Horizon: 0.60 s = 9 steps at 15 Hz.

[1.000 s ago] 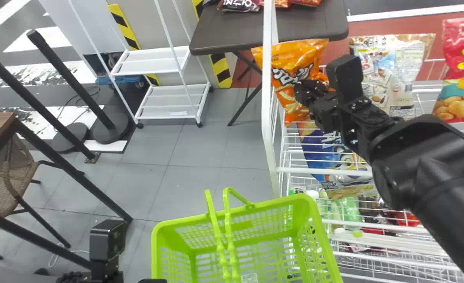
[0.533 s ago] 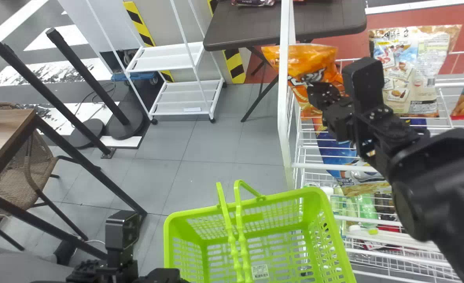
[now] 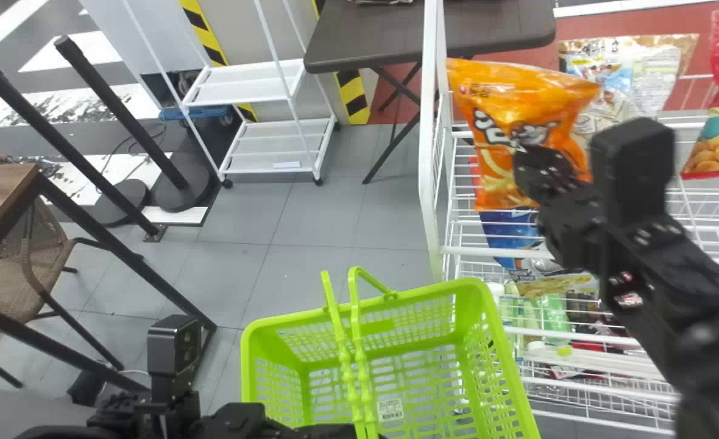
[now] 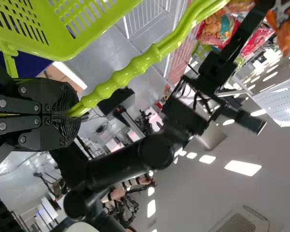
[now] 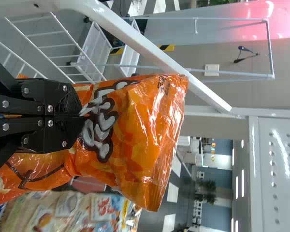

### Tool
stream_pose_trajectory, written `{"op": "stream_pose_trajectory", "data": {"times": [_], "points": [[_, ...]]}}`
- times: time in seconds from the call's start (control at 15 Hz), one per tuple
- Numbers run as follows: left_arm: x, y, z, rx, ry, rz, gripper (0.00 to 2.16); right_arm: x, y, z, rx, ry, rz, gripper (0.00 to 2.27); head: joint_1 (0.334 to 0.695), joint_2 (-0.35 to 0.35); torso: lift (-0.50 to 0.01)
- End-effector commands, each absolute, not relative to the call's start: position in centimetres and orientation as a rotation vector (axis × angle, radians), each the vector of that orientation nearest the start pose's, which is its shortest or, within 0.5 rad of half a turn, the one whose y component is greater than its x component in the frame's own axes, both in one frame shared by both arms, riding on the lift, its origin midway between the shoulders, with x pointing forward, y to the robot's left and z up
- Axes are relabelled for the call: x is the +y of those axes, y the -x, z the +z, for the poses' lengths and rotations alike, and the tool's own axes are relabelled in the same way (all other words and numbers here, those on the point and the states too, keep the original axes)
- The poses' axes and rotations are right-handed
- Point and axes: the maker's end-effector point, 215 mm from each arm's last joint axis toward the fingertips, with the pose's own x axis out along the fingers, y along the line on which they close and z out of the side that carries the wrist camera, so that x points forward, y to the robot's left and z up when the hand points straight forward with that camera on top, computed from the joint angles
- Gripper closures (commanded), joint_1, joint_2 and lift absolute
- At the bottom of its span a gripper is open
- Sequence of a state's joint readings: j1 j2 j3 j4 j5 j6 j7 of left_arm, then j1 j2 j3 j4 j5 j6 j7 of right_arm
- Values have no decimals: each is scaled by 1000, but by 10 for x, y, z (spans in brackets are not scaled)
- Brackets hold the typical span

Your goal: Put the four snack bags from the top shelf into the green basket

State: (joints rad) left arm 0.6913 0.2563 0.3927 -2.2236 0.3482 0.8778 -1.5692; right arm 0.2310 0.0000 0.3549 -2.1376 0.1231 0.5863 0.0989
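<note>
Head view, orange bag [image 3: 512,97] (glossy), pinched in right fingers [image 3: 541,171]

- Bright, even indoor light in the head view, around the orange snack bag [image 3: 512,116].
- Crinkled glints on the bag's foil, strongest in the right wrist view.
- Ceiling lights [image 4: 243,167] glare white in the left wrist view, apart from the bag.
- Pinkish glare on a pale wall panel [image 5: 275,17], well apart from the bag.
- Right arm [image 3: 670,274], beside the bag: blurred.
</note>
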Motion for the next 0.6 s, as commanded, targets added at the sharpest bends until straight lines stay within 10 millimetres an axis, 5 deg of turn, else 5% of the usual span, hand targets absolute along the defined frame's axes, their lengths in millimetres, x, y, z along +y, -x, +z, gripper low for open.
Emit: {"op": "stream_pose_trajectory", "data": {"times": [0.0,0.2,0.53], "points": [[174,-188,-352,652,622,-1308,2148,-43,-442,-323,298,2,379,2246,695,256,-6],[172,-196,-348,640,618,-1309,2148,-55,-390,-336,395,-87,435,2246,695,238,-6],[169,-204,-356,658,649,-1290,2148,-28,-310,-337,566,-221,582,2246,695,260,-6]]}}
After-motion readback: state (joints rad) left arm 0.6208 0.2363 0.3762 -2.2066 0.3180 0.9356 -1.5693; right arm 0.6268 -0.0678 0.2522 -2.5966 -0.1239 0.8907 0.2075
